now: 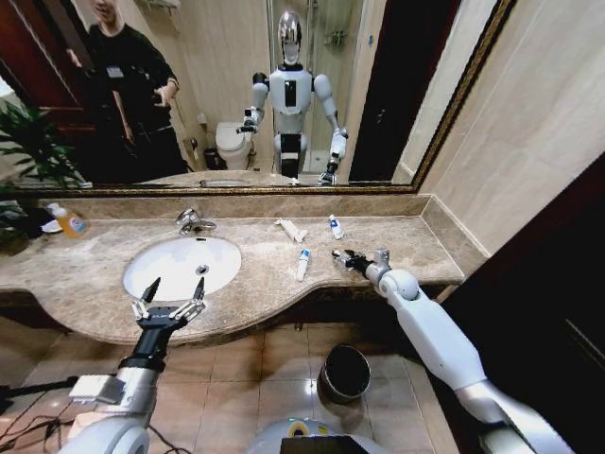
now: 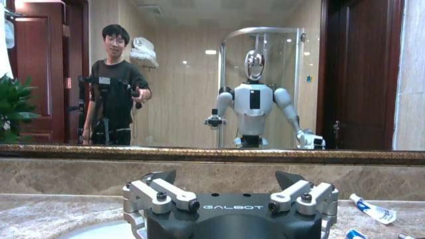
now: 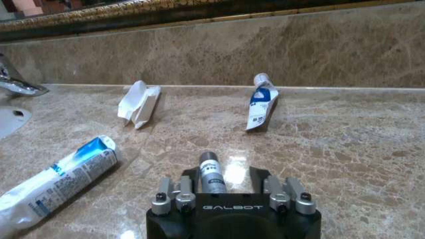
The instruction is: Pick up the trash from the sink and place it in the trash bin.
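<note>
we see the right gripper (image 1: 342, 256) low on the countertop (image 1: 397, 241), right of the sink (image 1: 180, 266), its fingers closing on a small grey tube (image 3: 211, 174). two white tubes (image 1: 302, 263) with blue print and a white packet (image 1: 290, 229) lie on the marble near it. the left gripper (image 1: 170, 296) hovers spread open at the basin's front edge. the trash bin (image 1: 345, 372) stands on the floor below the counter.

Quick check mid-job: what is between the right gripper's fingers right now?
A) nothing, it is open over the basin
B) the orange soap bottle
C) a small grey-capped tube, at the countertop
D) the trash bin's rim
C: the right gripper is closing on a small grey-capped tube, low over the countertop.
</note>
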### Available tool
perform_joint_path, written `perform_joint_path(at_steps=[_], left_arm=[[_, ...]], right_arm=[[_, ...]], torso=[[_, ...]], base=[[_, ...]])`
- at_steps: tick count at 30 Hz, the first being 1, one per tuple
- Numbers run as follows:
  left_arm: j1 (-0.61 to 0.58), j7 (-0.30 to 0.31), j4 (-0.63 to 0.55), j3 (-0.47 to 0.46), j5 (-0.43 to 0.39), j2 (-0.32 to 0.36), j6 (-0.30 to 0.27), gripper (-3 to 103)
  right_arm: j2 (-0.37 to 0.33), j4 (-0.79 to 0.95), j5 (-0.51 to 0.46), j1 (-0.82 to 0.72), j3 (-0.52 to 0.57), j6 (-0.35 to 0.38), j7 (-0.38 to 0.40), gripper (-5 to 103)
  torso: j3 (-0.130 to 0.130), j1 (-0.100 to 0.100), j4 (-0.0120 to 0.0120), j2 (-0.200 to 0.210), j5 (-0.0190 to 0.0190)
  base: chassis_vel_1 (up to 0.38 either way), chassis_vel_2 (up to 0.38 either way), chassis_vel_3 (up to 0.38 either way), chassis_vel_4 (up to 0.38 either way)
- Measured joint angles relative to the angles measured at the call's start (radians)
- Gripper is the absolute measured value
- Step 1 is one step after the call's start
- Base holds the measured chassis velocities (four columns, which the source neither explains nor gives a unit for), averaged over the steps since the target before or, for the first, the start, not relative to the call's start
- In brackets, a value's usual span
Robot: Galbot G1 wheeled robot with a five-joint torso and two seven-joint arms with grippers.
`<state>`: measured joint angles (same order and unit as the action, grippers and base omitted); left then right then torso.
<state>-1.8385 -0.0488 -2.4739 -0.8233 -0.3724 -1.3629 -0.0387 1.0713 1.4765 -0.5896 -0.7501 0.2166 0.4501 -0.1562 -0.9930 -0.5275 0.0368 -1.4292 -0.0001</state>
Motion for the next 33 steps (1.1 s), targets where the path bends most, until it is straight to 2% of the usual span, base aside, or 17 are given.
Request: perform_joint_path(at_steps=[2, 3, 4, 5, 8, 10, 11, 17, 23, 28, 33], left_arm=[[0.0, 0.0, 0.0, 0.0, 0.0, 0.0, 0.0, 100], [0.0, 0.0, 0.0, 0.0, 0.0, 0.0, 0.0, 100], [0.0, 0.0, 0.0, 0.0, 0.0, 0.0, 0.0, 100], [0.0, 0.0, 0.0, 0.0, 0.0, 0.0, 0.0, 100], [0.0, 0.0, 0.0, 0.0, 0.0, 0.0, 0.0, 100], [0.0, 0.0, 0.0, 0.0, 0.0, 0.0, 0.0, 100], [0.0, 0.0, 0.0, 0.0, 0.0, 0.0, 0.0, 100], [0.0, 0.0, 0.0, 0.0, 0.0, 0.0, 0.0, 100], [0.0, 0.0, 0.0, 0.0, 0.0, 0.0, 0.0, 100], [0.0, 0.0, 0.0, 0.0, 0.0, 0.0, 0.0, 100], [0.0, 0.0, 0.0, 0.0, 0.0, 0.0, 0.0, 100]], right_arm=[[-0.001, 0.0, 0.003, -0.003, 0.001, -0.003, -0.004, 52], [-0.004, 0.002, 0.008, -0.01, 0.004, -0.006, -0.016, 41], [-0.004, 0.002, 0.008, -0.01, 0.004, -0.006, -0.016, 41], [-0.006, 0.004, 0.011, -0.013, 0.004, -0.008, -0.019, 36], [-0.009, 0.008, 0.014, -0.018, 0.004, -0.009, -0.024, 30], [-0.015, 0.017, 0.014, -0.022, 0.004, -0.009, -0.025, 19], [-0.015, 0.017, 0.014, -0.022, 0.004, -0.009, -0.025, 19], [-0.044, 0.084, 0.004, -0.043, 0.007, -0.008, -0.02, 3], [-0.078, 0.186, -0.02, -0.089, 0.029, -0.003, -0.003, 3], [-0.12, 0.326, -0.048, -0.187, 0.097, 0.006, 0.001, 3], [-0.155, 0.488, -0.082, -0.359, 0.238, -0.002, -0.037, 3]], torso=[[0.0, 0.0, 0.0, 0.0, 0.0], [0.0, 0.0, 0.0, 0.0, -0.0001], [0.0, 0.0, 0.0, 0.0, -0.0001], [0.0, 0.0, -0.0001, 0.0, -0.0001], [0.0, 0.0, 0.0, 0.0, 0.0], [0.0, 0.0, 0.0, 0.0, 0.0001], [0.0, 0.0, 0.0, 0.0, 0.0001], [0.0, 0.0, 0.0001, 0.0, 0.0003], [0.0, 0.0, 0.0001, 0.0, 0.0002], [0.0, 0.0, 0.0, 0.0, 0.0002], [0.0, 0.0, -0.0002, 0.0, -0.0001]], base=[[0.0, 0.0, 0.0, 0.0], [0.0, 0.0, 0.0, 0.0], [0.0, 0.0, 0.0, 0.0], [0.0, 0.0, 0.0, 0.0], [0.0, 0.0, 0.0, 0.0], [0.0, 0.0, 0.0, 0.0], [0.0, 0.0, 0.0, 0.0], [0.0, 0.0, 0.0, 0.0], [0.0, 0.0, 0.0, 0.0], [0.0, 0.0, 0.0, 0.0], [0.0, 0.0, 0.0, 0.0]])
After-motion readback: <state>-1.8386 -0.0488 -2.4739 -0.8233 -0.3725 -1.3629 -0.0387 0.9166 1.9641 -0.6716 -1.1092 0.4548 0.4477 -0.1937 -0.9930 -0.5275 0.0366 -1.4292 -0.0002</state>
